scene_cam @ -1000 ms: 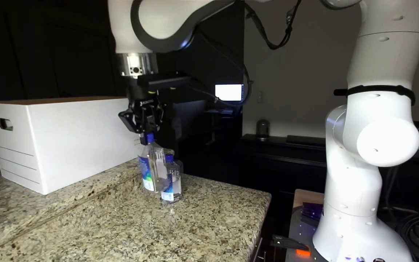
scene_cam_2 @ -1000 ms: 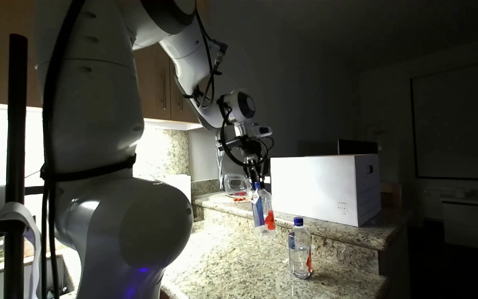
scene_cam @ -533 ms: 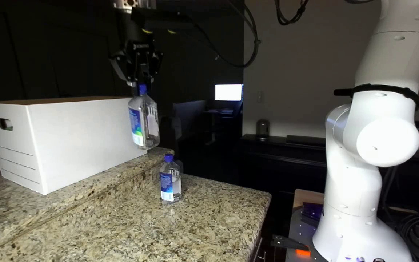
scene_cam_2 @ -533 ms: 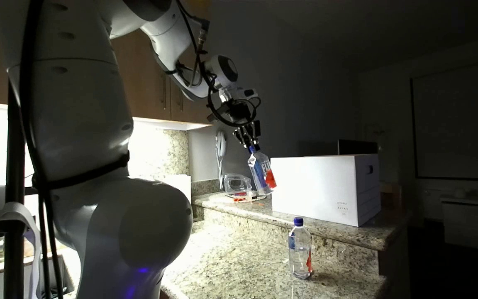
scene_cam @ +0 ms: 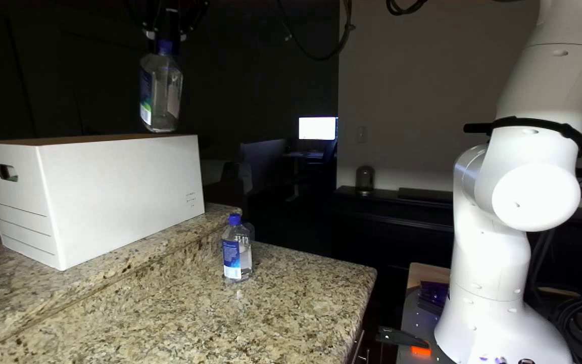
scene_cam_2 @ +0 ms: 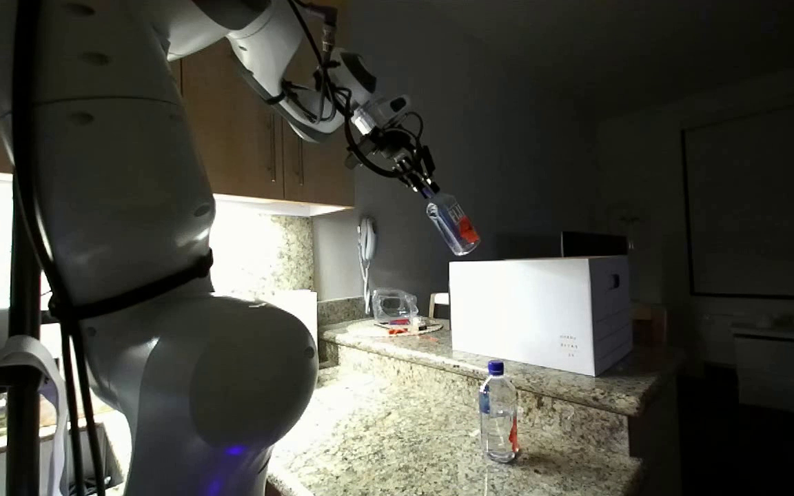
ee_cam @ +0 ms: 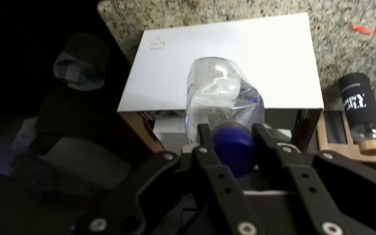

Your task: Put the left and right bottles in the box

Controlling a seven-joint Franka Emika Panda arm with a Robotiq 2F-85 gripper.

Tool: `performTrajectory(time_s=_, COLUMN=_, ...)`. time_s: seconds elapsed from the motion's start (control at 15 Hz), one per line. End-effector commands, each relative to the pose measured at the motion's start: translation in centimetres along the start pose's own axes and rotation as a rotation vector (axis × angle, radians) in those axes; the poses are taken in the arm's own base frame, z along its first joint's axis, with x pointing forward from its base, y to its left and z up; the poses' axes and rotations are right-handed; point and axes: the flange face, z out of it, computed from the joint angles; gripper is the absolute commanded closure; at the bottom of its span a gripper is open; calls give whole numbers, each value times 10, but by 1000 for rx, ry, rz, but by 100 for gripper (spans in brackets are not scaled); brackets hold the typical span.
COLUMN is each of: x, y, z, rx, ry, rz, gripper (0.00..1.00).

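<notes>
White cardboard box [scene_cam: 119, 197]: furthest L in an exterior view; open-topped, on raised ledge [scene_cam: 134, 252] of granite worktop [scene_cam: 170, 313]; slotted end at its 9 o'clock side.

Held plastic water btl [scene_cam: 161, 93]: approx 1 o'clock from box ctr, up in the air, base just above rim line; can't tell if it's over the opening. Near upright here; in an exterior view same btl [scene_cam_2: 453, 224] tilts, base twd 5 o'clock. Blue label & cap.

Tool [ee_cam: 232, 131]: grasping that btl; in wrist view jaws press its capped neck from 9 & 3 o'clock sides.

Standing plastic water btl [scene_cam: 237, 250]: upright on lower part of worktop, approx 4 o'clock from box, 5 o'clock from held btl, well apart from tool; also blue-capped, blue-labelled. In both exterior views it's outside the box, near the step up to ledge.

Lit monitor [scene_cam: 318, 128]: bkgd, approx 1 o'clock from standing btl.

Domed item [scene_cam: 365, 180]: bkgd, approx 2 o'clock from same; too dim to ID.

White robot arm [scene_cam: 538, 197]: far R, approx 3 o'clock from standing btl; upper links cut off at top.
</notes>
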Motion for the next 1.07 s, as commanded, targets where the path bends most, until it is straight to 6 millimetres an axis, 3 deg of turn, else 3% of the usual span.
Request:
performTrajectory(time_s=0.0, x=18, y=-7, z=-11, rx=-10, ry=170, rz=93, gripper=85)
performTrajectory(time_s=0.07, x=20, y=-10, z=-11, rx=-14, ry=222, rz=114, gripper=85)
performTrajectory(time_s=0.27, x=29, y=-23, z=15, rx=-39, ry=369, rz=175, gripper=85)
performTrajectory(time_s=0.8, x=48, y=-46, z=148, rx=-71, ry=348, rz=292, gripper=85)
performTrajectory(time_s=1.0, x=54, y=-58, z=180, rx=-39, ry=315, rz=299, gripper=85)
